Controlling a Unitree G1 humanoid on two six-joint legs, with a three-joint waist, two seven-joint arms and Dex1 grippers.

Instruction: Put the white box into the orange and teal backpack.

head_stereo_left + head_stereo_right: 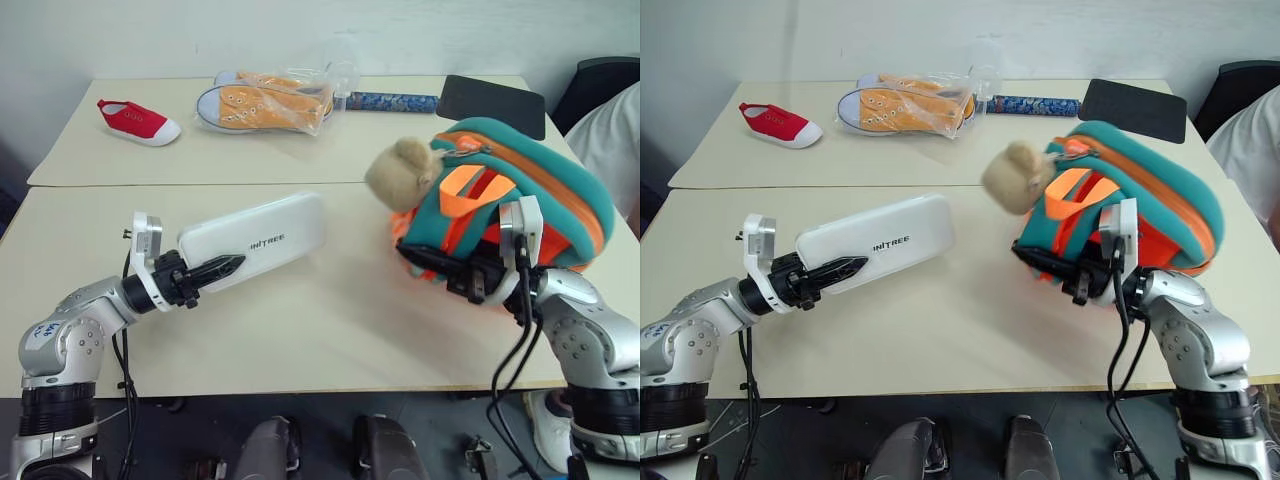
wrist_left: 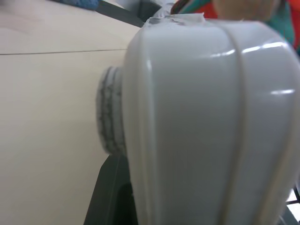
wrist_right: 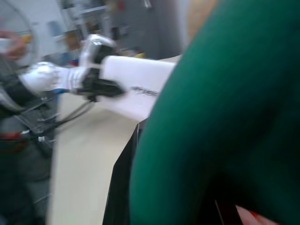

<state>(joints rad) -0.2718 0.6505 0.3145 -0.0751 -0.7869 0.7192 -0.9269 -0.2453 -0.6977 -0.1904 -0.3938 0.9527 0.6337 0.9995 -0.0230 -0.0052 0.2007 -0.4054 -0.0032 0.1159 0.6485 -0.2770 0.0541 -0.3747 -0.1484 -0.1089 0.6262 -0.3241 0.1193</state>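
A: Nearest us, 2 grippers over the near table (image 1: 330,340). What can't you make out?

B: Part of the right gripper (image 1: 455,275). Its fingers are at the backpack (image 1: 540,190), 1 lying across its near side in view down to the tip, the other hidden. From its own wrist camera, green cloth covers about the right half of the view. By the way the pack sits lifted and tilted over it, the fingers are pinched together on the pack's lower edge.

A: And the left one?

B: The left gripper (image 1: 215,268) is clamped on the near end of the white box (image 1: 262,238), 1 black finger lying across the lid; the other is hidden behind the case. Its wrist camera is nearly blocked by the box's rounded end.

A: Where is the box, then?

B: Held up off the table, pointing toward the backpack but well apart from it. It is flat, white, glossy, with rounded corners and small dark lettering on the lid.

A: The backpack itself?

B: Teal body, orange trim, orange straps, a tan plush toy (image 1: 400,172) on its left end. I cannot see whether the opening is unzipped.

A: Anything cut off?

B: A person's white sleeve (image 1: 610,130) at the right edge. On the far table, 1 red shoe (image 1: 138,121) and a clear bag of orange shoes (image 1: 265,100).
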